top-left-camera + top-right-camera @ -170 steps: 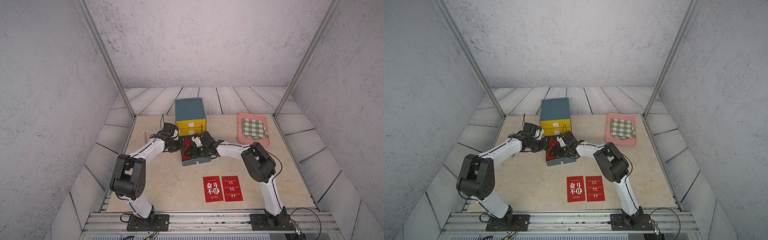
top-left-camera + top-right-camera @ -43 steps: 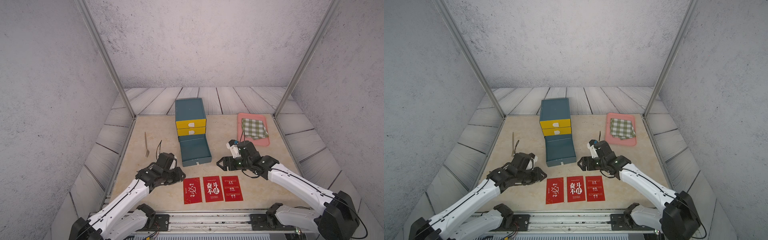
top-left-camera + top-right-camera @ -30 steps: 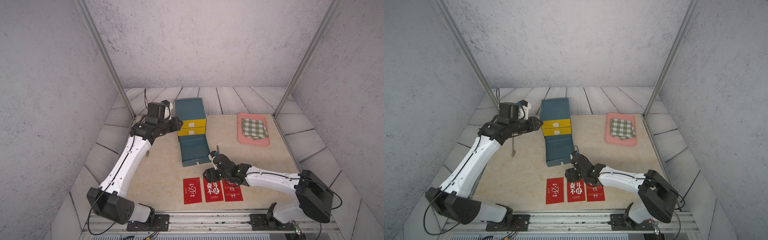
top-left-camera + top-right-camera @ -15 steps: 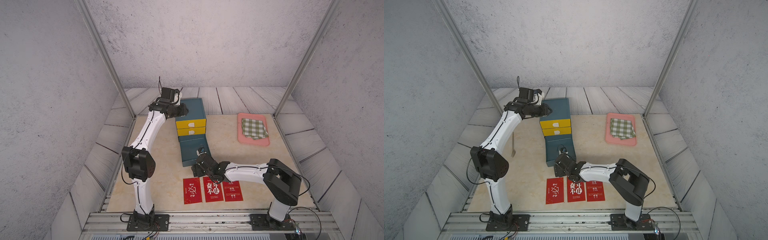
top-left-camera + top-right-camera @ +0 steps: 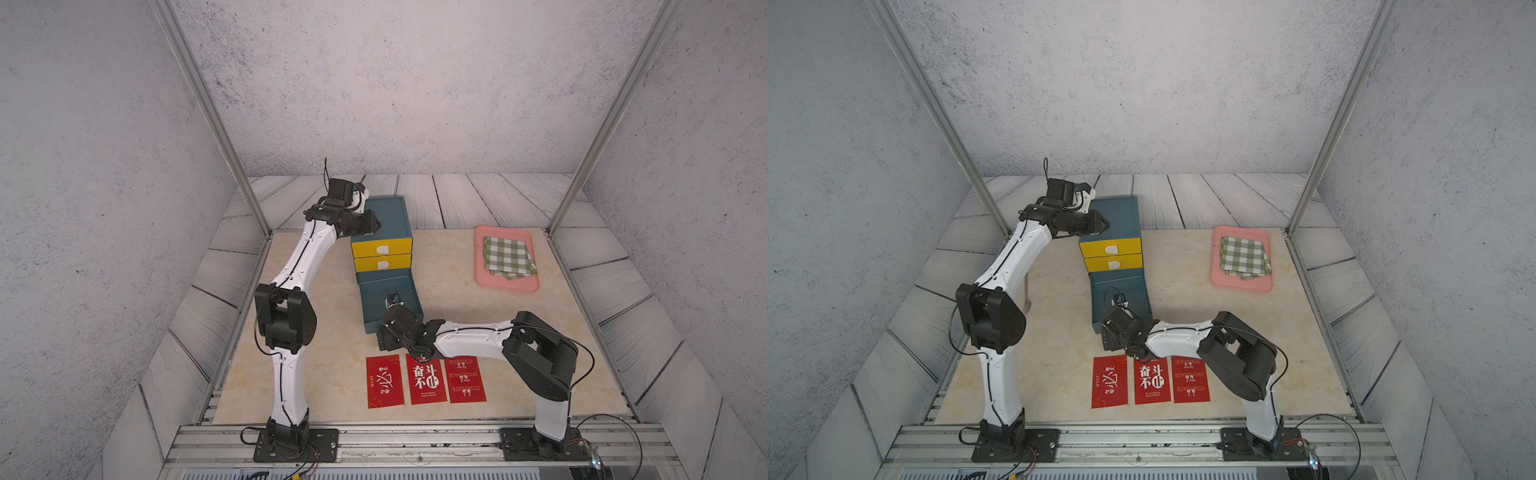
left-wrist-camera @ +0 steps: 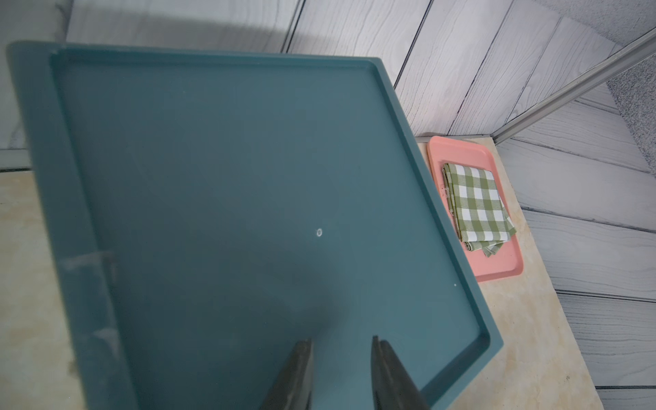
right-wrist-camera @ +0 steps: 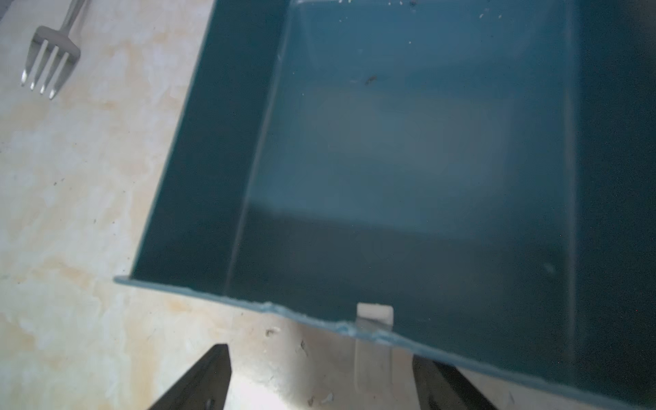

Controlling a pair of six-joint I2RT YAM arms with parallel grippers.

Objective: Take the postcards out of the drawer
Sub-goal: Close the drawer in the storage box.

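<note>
While the right pincer (image 7: 319, 355) is gaping wide and empty at the front lip of the bare drawer (image 7: 408, 159), the three postcards (image 5: 426, 379) are lying on the counter (image 5: 324, 353) just behind it, toward the arm bases, long axes pointing at the drawer; the left pincer (image 6: 340, 342), narrow and empty, is hovering well apart over the cabinet (image 6: 230, 177).

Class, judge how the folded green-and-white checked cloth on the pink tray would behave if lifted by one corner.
The folded green-and-white checked cloth would probably droop and unfold: its layers lie loose, edges splayed. It looks thin and light. Pushed, it would likely bunch against the rim of the pink tray.
</note>
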